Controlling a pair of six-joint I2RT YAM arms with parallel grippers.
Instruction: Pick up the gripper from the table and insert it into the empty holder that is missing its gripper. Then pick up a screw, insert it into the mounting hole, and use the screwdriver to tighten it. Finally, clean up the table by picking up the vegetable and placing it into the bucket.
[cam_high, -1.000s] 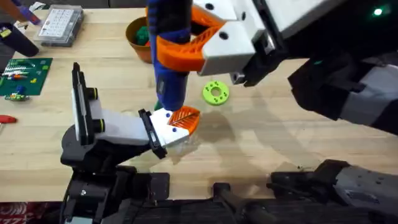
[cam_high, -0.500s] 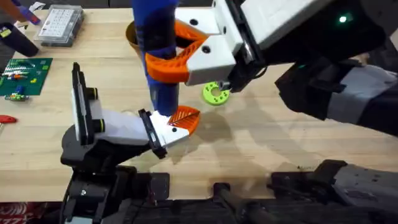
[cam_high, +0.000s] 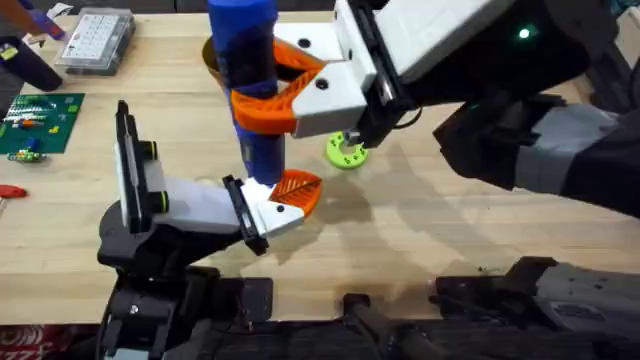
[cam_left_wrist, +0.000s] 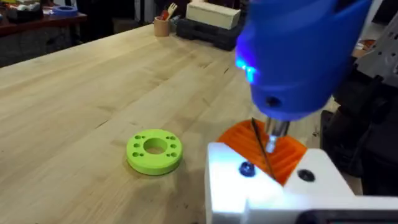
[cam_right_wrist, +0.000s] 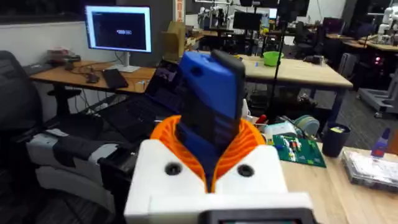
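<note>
My right gripper (cam_high: 262, 88) is shut on the bright blue screwdriver (cam_high: 248, 60), holding it nearly upright between orange pads (cam_right_wrist: 249, 140). The screwdriver's blue body (cam_right_wrist: 211, 118) stands out of that grip. Its silver bit (cam_left_wrist: 272, 135) points down just above my left gripper (cam_high: 296, 191), a white piece with an orange ribbed pad (cam_left_wrist: 283, 152). A small dark screw head (cam_left_wrist: 247, 168) sits in one hole of the white piece, and a second hole (cam_left_wrist: 305, 175) lies beside it. The orange bucket (cam_high: 210, 58) peeks out behind the screwdriver. The vegetable is hidden.
A lime-green ring with holes (cam_high: 346, 152) (cam_left_wrist: 154, 149) lies on the wood just right of the screwdriver. A clear compartment box (cam_high: 95, 40), a dark cup, a purple bottle (cam_high: 30, 25) and a green board (cam_high: 35, 120) sit at the far left.
My right arm has shifted left with the screwdriver, leaning its top more to the left and covering more of the bucket. The tip stays over the left gripper, which has not moved.
</note>
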